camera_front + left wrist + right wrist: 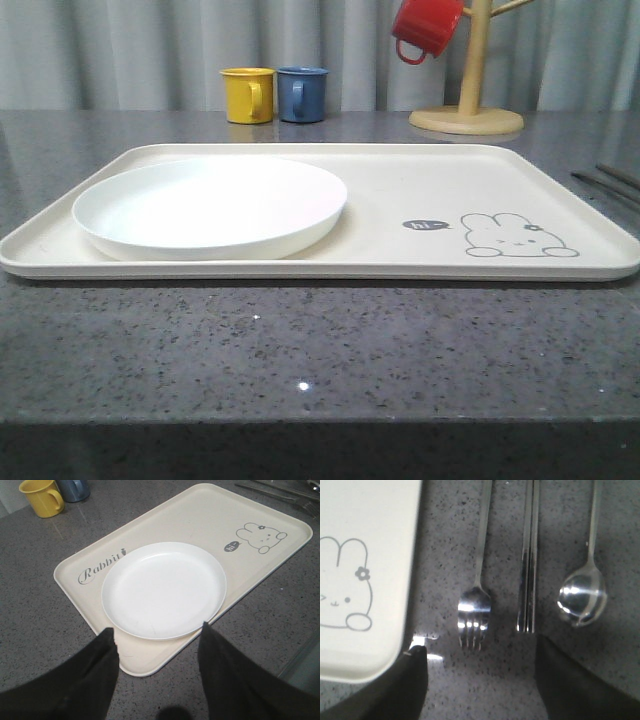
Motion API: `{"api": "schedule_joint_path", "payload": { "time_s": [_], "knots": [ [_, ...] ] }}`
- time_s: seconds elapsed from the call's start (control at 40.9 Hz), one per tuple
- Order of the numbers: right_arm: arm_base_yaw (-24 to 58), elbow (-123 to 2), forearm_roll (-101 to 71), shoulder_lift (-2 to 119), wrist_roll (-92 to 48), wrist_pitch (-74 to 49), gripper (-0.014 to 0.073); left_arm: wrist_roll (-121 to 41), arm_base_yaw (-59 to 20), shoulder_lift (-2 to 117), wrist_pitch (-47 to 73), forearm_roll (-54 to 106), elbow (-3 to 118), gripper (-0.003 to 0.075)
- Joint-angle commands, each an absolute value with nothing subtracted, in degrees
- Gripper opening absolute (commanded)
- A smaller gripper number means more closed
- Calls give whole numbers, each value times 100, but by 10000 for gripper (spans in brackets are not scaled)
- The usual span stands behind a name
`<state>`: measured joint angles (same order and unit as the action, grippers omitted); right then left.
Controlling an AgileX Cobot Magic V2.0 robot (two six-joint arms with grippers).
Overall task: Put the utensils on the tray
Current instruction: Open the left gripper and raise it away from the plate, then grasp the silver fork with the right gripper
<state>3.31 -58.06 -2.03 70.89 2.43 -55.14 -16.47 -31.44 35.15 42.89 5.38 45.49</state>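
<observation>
While your right pincer (477, 682) hangs wide open over the grey speckled counter (300, 340), with nothing between its dark fingers (560, 680), the three utensils lie side by side just ahead of it on the stone. Nearest the gap between your fingertips is the fork (475, 615), tines pointing back toward the pincer and its handle running straight away from you. Beside it, on the side away from the tray, lie the chopsticks (529, 570), pressed together as a pair and parallel to the fork. Farther out on that same side rests the spoon (582, 597), bowl end nearest the pincer, apart from the chopsticks. None of the three touches the tray (365, 650), whose rounded corner with the rabbit drawing (345, 587) sits just beside one finger of your right pincer.

Your left pincer (157, 632) is about half open and holds nothing; its two dark fingers (100, 675) hover over the near edge of the tray, either side of the rim of the round white plate (164, 590) that sits on it. Beyond that plate you see the "Rabbit" script (100, 567), and past the tray a yellow mug (42, 497) and a blue mug (74, 489). From the front, a red mug (425, 28) hangs on a wooden mug tree (468, 95).
</observation>
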Motion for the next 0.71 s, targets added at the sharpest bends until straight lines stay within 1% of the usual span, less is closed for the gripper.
{"api": "schedule_joint_path", "payload": {
  "time_s": [0.0,0.073,0.22,0.294,0.587,0.636,0.685],
  "knots": [
    [339,-6282,-122,7457,165,-5386,486,-1591,-3179,3522,3822,621,4698,356],
    [339,-6475,-122,7765,165,-5400,479,-1591,-3179,3522,3822,621,4698,356],
    [339,-6827,-122,8326,162,-5434,392,-1591,-3179,3522,3822,621,4698,356],
    [339,-6974,-122,8576,121,-5471,364,-1591,-3179,3522,3822,621,4698,356],
    [339,-7293,-122,9255,0,-5582,353,-1591,-3179,3522,3822,621,4698,356],
    [339,-7343,-122,9327,0,-5634,323,-1591,-3179,3522,3822,621,4698,356],
    [339,-7398,-122,9379,0,-5680,273,-1591,-3179,3522,3822,621,4698,356]
  ]
}}
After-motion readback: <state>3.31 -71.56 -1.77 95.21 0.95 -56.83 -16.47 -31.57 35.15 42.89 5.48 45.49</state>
